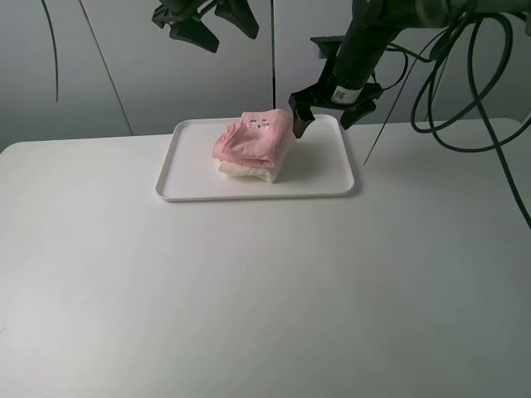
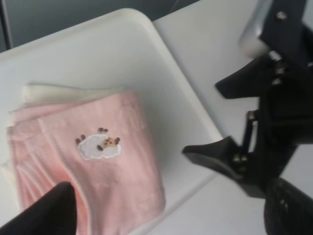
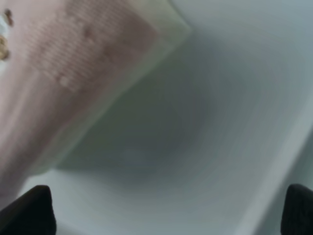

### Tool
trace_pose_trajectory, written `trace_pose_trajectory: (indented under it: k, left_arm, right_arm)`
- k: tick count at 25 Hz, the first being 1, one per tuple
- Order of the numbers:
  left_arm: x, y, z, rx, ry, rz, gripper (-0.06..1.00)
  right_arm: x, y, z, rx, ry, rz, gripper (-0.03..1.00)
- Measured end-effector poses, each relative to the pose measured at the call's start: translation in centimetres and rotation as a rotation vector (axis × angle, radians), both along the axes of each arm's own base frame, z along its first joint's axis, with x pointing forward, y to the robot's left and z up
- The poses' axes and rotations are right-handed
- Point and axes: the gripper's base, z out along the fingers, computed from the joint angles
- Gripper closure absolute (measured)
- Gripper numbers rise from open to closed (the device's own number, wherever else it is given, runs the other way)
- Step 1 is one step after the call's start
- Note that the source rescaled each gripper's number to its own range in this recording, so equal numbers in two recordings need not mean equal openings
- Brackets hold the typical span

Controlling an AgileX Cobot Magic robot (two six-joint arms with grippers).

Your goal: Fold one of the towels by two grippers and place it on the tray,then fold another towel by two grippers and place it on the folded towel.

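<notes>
White table (image 1: 249, 290), tray (image 1: 328, 178) near its back edge. Right gripper (image 1: 332, 116) hangs spread wide beside the pink towel (image 1: 253, 137); left gripper (image 1: 207, 25) sits high, wide too.

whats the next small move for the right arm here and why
Probably lift the right gripper straight up and back from the tray. Its jaws stand open just beside the pink towel, which lies folded on the cream towel in the tray, and nothing is held. The left gripper is open and raised clear.
</notes>
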Motion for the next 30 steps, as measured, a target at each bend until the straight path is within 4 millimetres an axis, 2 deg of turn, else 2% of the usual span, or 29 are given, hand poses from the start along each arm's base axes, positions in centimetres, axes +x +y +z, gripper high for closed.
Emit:
trace_pose_trajectory:
  k: [4, 7, 9, 11, 13, 15, 18, 21, 25, 30]
  left_arm:
    - [-0.2, 0.8, 0.8, 0.084, -0.05, 0.016, -0.04]
    - [-0.8, 1.6, 2.2, 0.137, -0.098, 0.028, -0.03]
    - [-1.3, 2.2, 2.6, 0.164, -0.102, 0.034, -0.03]
    - [-2.2, 2.9, 2.0, 0.208, -0.066, 0.035, -0.03]
    - [-3.4, 3.9, 1.5, 0.264, -0.028, 0.039, -0.03]
    - [-5.1, 5.2, 0.6, 0.318, 0.032, 0.044, -0.03]
    - [-8.5, 7.0, 1.1, 0.342, 0.04, 0.066, -0.03]
    - [-12.4, 8.4, 2.4, 0.343, -0.004, 0.087, -0.03]
    - [-17.5, 10.6, 2.2, 0.407, 0.004, 0.138, -0.03]
    - [-23.6, 13.0, 1.9, 0.428, -0.015, 0.221, -0.04]
  right_arm:
    - [-0.9, -1.2, 3.1, -0.095, -0.056, 0.025, -0.03]
    - [-2.6, -1.9, 5.1, -0.098, -0.089, 0.023, -0.03]
    - [-4.4, -2.5, 5.8, -0.092, -0.1, 0.014, -0.03]
    - [-6.6, -3.4, 6.6, -0.089, -0.131, 0.001, -0.03]
    - [-9.6, -4.6, 7.6, -0.086, -0.167, -0.019, -0.03]
    - [-12.8, -5.7, 8.5, -0.08, -0.206, -0.029, -0.03]
    - [-18.0, -7.5, 10.0, -0.05, -0.247, -0.067, -0.03]
    - [-23.1, -9.3, 11.3, -0.02, -0.289, -0.099, -0.03]
    - [-29.0, -11.3, 12.1, 0.009, -0.346, -0.122, -0.03]
    - [-35.1, -13.4, 12.7, 0.062, -0.46, -0.137, -0.03]
